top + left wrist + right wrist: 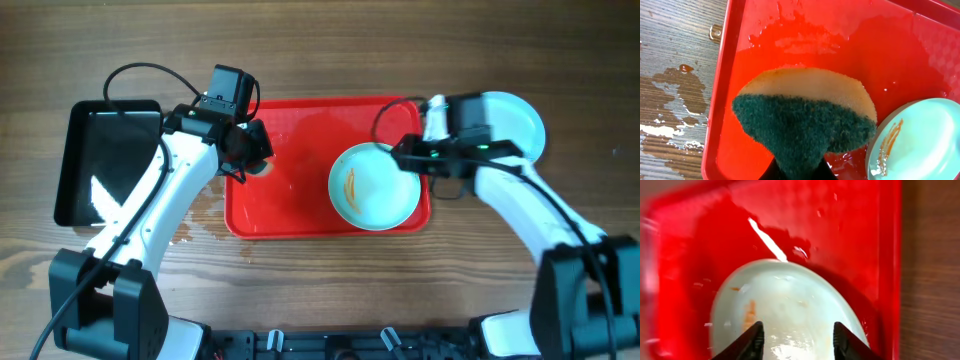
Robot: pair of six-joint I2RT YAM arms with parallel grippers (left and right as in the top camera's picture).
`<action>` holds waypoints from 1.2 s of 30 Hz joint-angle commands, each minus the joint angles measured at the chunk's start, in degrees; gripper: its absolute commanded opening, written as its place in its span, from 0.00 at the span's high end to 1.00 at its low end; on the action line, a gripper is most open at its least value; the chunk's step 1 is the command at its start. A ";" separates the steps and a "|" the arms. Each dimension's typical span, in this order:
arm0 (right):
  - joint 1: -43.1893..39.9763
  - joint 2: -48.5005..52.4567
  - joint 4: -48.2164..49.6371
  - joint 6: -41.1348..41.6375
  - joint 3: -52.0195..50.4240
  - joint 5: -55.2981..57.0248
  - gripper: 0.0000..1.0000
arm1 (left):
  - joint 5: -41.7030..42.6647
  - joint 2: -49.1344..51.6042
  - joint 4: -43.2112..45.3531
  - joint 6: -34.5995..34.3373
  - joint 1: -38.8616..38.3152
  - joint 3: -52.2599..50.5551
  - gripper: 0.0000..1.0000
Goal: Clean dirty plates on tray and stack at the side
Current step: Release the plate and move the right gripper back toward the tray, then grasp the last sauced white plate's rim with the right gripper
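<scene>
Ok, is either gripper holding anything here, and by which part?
Left gripper pinches the green-and-tan oval scrubbing sponge by its narrowed near end. Right gripper hangs open over the streaked pale round plate, holding nothing.

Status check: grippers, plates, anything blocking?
Left gripper shut on sponge, over left end of tray. Right gripper open over orange-streaked plate on tray. Second plate on table beyond tray's right edge. Nothing between sponge and plate.

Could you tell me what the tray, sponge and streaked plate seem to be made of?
Tray: glossy red plastic, judging by its glare. Sponge: tan foam with a green fibrous scouring layer. Streaked plate: smooth and glossy; ceramic or melamine, unclear.
</scene>
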 commanded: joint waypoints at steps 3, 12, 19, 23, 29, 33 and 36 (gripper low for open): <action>2.75 3.19 -2.25 4.28 0.44 11.41 0.62 | 0.50 -0.07 -0.37 -0.76 0.35 0.26 0.96; 2.75 1.53 -7.04 1.46 4.11 6.32 0.58 | 0.48 -0.07 0.00 -0.76 0.35 0.26 0.96; 2.75 0.61 -15.32 1.77 7.30 13.84 0.57 | 0.48 -0.07 -0.02 -0.76 0.35 0.26 0.95; 2.75 2.12 -15.85 1.77 5.86 14.43 0.62 | 0.48 -0.07 0.35 -0.76 0.35 0.26 0.96; 2.75 6.45 -15.69 1.73 5.03 13.27 0.68 | 0.48 -0.07 0.22 -0.76 0.35 0.26 0.96; 2.75 8.33 -16.00 1.73 5.03 13.09 0.68 | 0.48 -0.07 0.20 -0.74 0.35 0.26 0.96; 2.75 9.16 -15.91 1.70 5.03 13.11 0.69 | 0.48 -0.07 0.17 -0.76 0.35 0.26 0.96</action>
